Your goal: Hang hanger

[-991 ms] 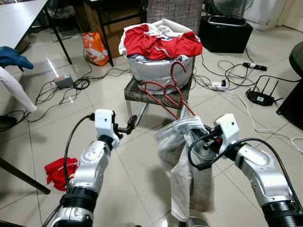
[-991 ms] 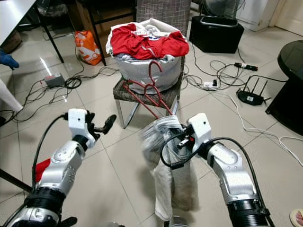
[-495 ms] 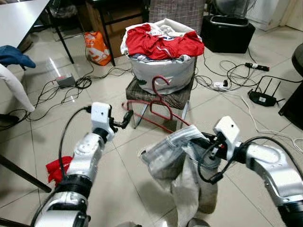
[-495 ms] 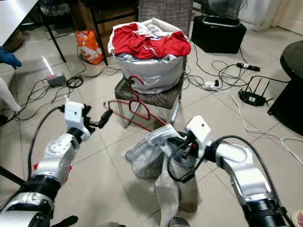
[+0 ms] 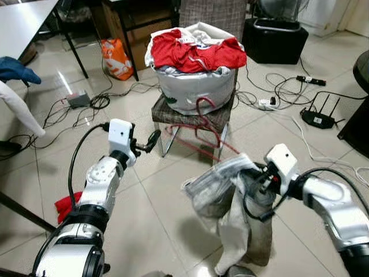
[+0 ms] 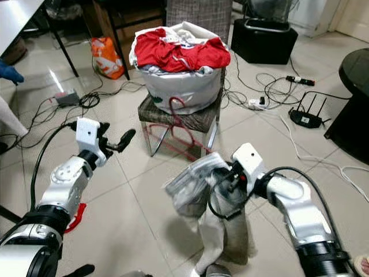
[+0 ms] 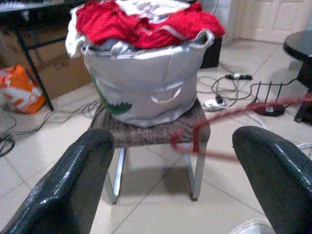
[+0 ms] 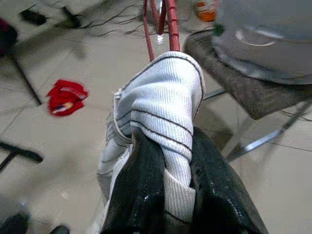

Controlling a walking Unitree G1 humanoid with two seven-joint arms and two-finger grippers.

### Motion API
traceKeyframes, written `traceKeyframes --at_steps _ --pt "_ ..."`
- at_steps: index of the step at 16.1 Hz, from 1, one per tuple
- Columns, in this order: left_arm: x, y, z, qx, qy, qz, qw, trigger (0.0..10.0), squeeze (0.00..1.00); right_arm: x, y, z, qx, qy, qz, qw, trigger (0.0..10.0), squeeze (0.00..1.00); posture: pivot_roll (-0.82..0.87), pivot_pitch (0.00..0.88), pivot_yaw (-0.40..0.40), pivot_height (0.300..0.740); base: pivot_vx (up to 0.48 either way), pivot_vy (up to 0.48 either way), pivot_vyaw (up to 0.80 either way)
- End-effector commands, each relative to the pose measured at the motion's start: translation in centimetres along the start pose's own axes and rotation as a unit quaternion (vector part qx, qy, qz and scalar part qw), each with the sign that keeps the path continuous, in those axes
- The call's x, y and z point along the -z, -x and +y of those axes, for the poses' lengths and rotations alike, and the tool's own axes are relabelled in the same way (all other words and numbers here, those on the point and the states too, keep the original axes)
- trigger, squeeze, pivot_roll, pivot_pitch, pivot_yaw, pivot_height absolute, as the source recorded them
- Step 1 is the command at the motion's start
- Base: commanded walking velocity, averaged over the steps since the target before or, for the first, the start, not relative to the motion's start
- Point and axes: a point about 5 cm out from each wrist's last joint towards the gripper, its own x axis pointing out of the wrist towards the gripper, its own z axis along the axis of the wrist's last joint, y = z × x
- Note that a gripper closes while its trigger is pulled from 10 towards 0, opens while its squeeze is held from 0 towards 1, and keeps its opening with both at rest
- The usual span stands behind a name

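Note:
My right gripper (image 8: pixel 168 146) is shut on a bunched grey-white ribbed garment (image 5: pixel 230 196) that hangs low over the floor tiles in front of me. A red hanger (image 5: pixel 202 124), blurred, runs from the garment up toward the stool; its red bars (image 8: pixel 163 17) show above the cloth in the right wrist view. My left gripper (image 5: pixel 151 140) is held out to the left of the hanger, open and holding nothing. In the left wrist view its fingers (image 7: pixel 73 180) stand wide apart, with the blurred hanger (image 7: pixel 204 139) between them at a distance.
A grey laundry basket (image 5: pixel 196 89) heaped with red and white clothes sits on a small stool (image 5: pixel 173 115) straight ahead. A red cloth (image 5: pixel 66 206) lies on the floor at left beside a table leg (image 5: pixel 26 214). Cables, a router (image 5: pixel 316 118) and a black box (image 5: pixel 275 41) lie behind.
The garment and hanger swung to the left and have come back toward the right. My left gripper stayed open and drifted slightly left. The camera shifted a little.

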Motion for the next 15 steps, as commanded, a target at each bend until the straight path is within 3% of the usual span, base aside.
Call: traceKeyframes --at_steps 1,4,6,8,10,15 --pt "0.1 0.0 0.3 -0.012 -0.001 0.002 1.000 10.0 0.00 -2.1 -0.2 -1.1 0.048 0.022 -0.048 0.997 10.0 0.00 -0.21 0.000 0.115 0.740 0.000 0.000 0.00" --pt "1.8 0.5 -0.6 -0.030 0.040 0.021 0.999 10.0 0.00 -3.4 -1.4 -1.7 0.187 -0.018 -0.103 0.977 10.0 0.00 -0.21 0.000 0.115 0.740 0.000 0.000 0.00" --pt "2.3 0.6 -0.8 -0.041 0.053 0.031 0.997 10.0 0.00 -3.6 -1.7 -1.7 0.228 -0.022 -0.114 0.967 10.0 0.00 -0.20 0.000 0.113 0.740 0.000 0.000 0.00" --pt "2.5 0.4 -1.2 -0.057 0.078 0.038 0.995 10.0 0.00 -2.8 -2.4 -0.6 0.281 -0.056 -0.119 0.951 10.0 0.00 -0.20 0.000 0.106 0.740 0.000 0.000 0.00" --pt "2.3 0.3 -1.3 -0.051 0.075 0.034 0.995 10.0 0.00 -2.0 -2.5 -0.3 0.291 -0.088 -0.115 0.946 10.0 0.00 -0.20 0.000 0.106 0.740 0.000 0.000 0.00" --pt "2.1 0.2 -2.1 -0.025 0.052 0.030 0.998 10.0 0.00 -1.4 -3.0 0.5 0.284 -0.121 -0.125 0.943 10.0 0.00 -0.20 0.000 0.110 0.740 0.000 0.000 -0.77"
